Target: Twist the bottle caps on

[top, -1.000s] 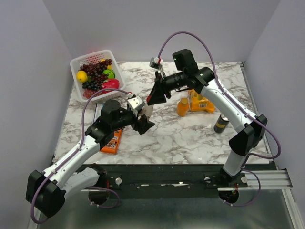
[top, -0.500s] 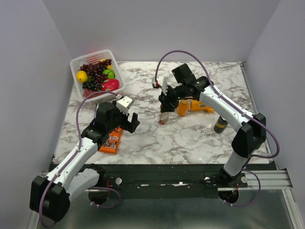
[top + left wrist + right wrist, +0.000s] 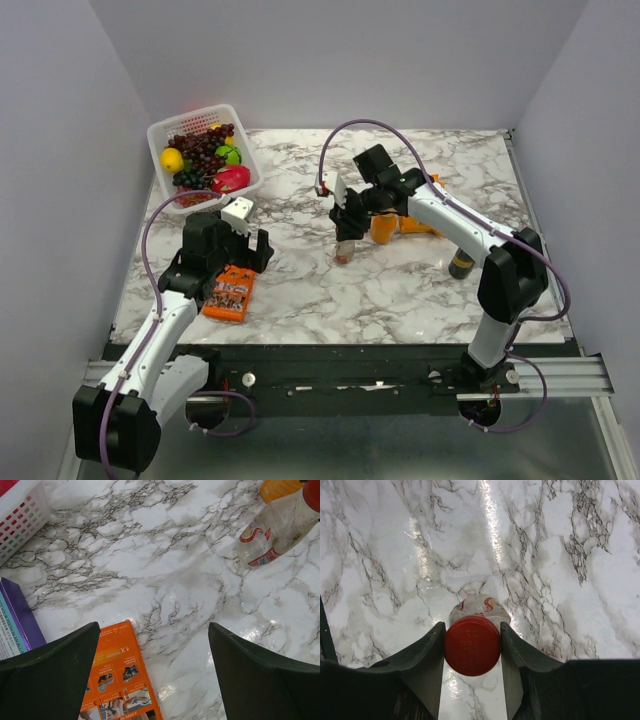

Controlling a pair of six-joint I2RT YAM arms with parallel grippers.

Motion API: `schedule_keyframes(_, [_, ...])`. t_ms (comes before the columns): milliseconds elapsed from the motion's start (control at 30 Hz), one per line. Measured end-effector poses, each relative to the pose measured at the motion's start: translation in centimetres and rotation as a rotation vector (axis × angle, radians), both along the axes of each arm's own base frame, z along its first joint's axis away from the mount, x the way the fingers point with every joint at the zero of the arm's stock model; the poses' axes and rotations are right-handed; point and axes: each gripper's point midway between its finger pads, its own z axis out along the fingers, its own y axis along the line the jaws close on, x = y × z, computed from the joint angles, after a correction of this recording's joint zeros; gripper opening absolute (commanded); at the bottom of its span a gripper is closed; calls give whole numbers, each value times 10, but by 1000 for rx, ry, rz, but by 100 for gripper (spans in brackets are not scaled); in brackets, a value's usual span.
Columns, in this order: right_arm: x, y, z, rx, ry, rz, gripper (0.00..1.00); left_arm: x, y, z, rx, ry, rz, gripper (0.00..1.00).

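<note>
Looking down on a marble table (image 3: 400, 300). Seeing a white basket (image 3: 190, 113) full of fruit at the far left corner. Finding a flat orange pack (image 3: 228, 293) lying near the front left, right beside the left arm. Spotting a purple box (image 3: 20, 615) near that pack in the left wrist view. Seeing an orange carton (image 3: 422, 222) lying a little right of the middle, with the orange bottle (image 3: 383, 228) standing just in front of its left end. Spotting a black can (image 3: 461, 262) standing farther right, close to the right arm. Not being able to tell about a cap on the orange bottle.

Finding the clear bottle (image 3: 344, 250) standing on the table near the middle, just left of the orange bottle. Not being able to tell about the two bottles touching.

Reaching down over the clear bottle with the right gripper (image 3: 345, 222). Pinching the red cap (image 3: 472, 645) from both sides, with the fingers (image 3: 427, 652) closed in narrow and pressing on its rim. Seeing that cap sitting on top of the clear bottle, right over its neck.

Holding the left gripper (image 3: 155, 670) wide open and gripping nothing. Hanging it low over bare table just past the orange pack, well apart from the clear bottle.
</note>
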Motion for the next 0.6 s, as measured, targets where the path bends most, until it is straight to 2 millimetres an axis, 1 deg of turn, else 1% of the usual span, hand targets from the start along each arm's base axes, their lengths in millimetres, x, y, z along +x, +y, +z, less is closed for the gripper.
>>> schedule_keyframes(33, [1,0,-1,-1,1,-1,43,1,2,0,-2,0,4,99])
schedule_keyframes(100, [3,0,-2,0,-1,-4,47,1,5,0,-5,1,12,99])
schedule_keyframes(133, [3,0,-3,0,-1,-5,52,1,6,0,-7,1,14,99])
schedule_keyframes(200, [4,0,-4,0,0,-5,56,2,7,0,-10,2,19,99])
schedule_keyframes(333, [5,1,-8,-5,6,-8,67,1,10,1,-14,-2,24,99])
schedule_keyframes(500, [8,0,-14,-18,10,-20,75,-2,9,-3,-22,9,14,99])
schedule_keyframes(533, [9,-1,-16,-22,13,-25,78,-2,9,-4,-27,13,16,99])
schedule_keyframes(600, [12,-1,-20,-30,19,-32,82,-3,8,-4,-35,17,14,99])
